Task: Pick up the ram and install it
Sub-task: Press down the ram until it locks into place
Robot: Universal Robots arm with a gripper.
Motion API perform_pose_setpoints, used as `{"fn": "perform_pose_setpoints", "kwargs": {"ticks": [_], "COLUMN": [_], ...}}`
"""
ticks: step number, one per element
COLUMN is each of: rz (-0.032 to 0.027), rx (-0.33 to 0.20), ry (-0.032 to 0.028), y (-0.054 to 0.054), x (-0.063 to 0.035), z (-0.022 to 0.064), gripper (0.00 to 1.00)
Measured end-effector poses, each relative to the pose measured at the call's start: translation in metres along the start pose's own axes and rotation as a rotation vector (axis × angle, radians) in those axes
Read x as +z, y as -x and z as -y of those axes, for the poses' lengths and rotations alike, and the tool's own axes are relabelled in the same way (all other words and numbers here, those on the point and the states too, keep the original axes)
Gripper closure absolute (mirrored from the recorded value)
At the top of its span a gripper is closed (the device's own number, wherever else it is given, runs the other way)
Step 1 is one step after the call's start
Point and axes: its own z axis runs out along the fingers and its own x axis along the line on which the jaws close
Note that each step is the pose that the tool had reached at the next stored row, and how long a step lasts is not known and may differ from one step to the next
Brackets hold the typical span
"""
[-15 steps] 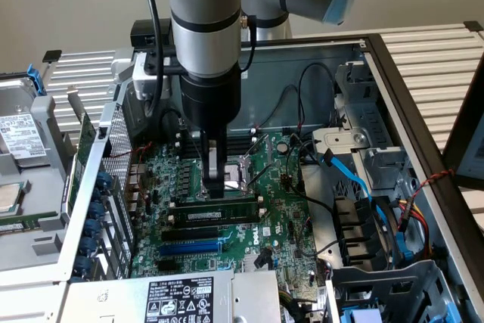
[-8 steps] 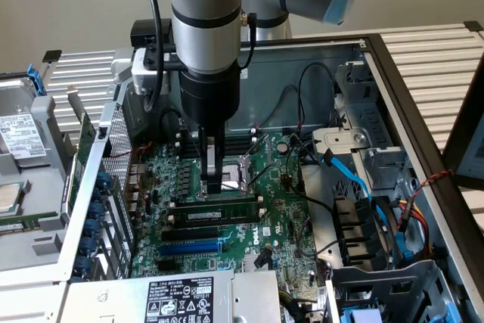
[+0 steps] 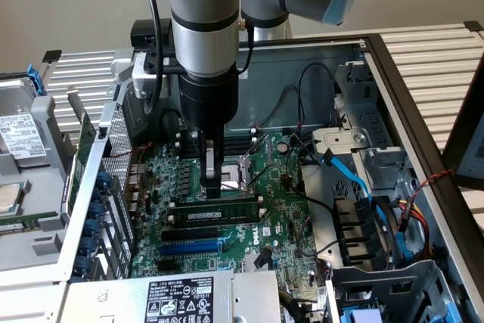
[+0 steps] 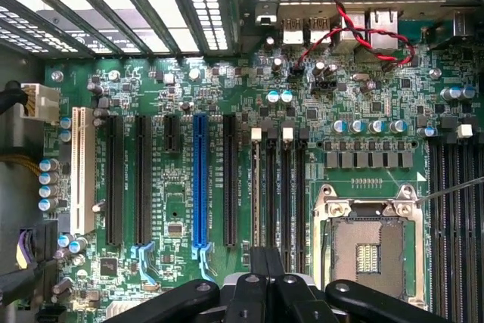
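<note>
Gripper (image 3: 217, 189): jaws clenched tight — fingers pressed together, down over the board (image 3: 280, 209).
Ram (image 3: 217, 210): lying along a black slot just below the fingertips, near the socket (image 3: 243, 170) — whether the gripper touches it, can't tell.
Blue slot (image 3: 193, 247): nearer, parallel to the ram.
Socket: open, just beyond the gripper.
</note>
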Motion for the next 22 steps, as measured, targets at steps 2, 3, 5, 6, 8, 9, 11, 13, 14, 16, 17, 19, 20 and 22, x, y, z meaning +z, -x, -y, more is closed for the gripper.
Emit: {"fn": "perform_pose_setpoints", "kwargs": {"ticks": [2,3,5,6,8,9,11,13,14,16,17,19,20,22], "rz": [0.0003,0.0004,0.0004,0.0006,-0.0001,-0.0009,-0.002,-0.0021,-0.002,-0.0015,-0.0015,-0.0017,-0.0018,-0.0017], "rx": [0.0,0.0,0.0,0.0,0.0,0.0,0.0,0.0,0.0,0.0,0.0,0.0,0.0,0.0], "ry": [-0.0046,-0.0069,-0.01,-0.0106,-0.0111,-0.0113,-0.0126,-0.0139,-0.0147,-0.0169,-0.0179,-0.0199,-0.0205,-0.0213], "y": [0.0,0.0,0.0,0.0001,0.0001,0.0001,0.0,0.0,0.0001,0.0001,0.0001,0.0001,0.0001,0.0], "x": [0.0028,0.0039,0.0054,0.0061,0.0074,0.008,0.0089,0.0093,0.0095,0.0097,0.0097,0.0097,0.0098,0.0103], "z": [-0.0001,-0.0003,-0.0006,-0.0006,-0.0009,-0.001,-0.0014,-0.0013,-0.0014,-0.0013,-0.0013,-0.0014,-0.0014,-0.0014], "gripper": [0.9,0.9,0.9,0.9,0.9,0.9,0.9,0.9,0.9,0.9,0.9,0.9,0.9,0.9]}}
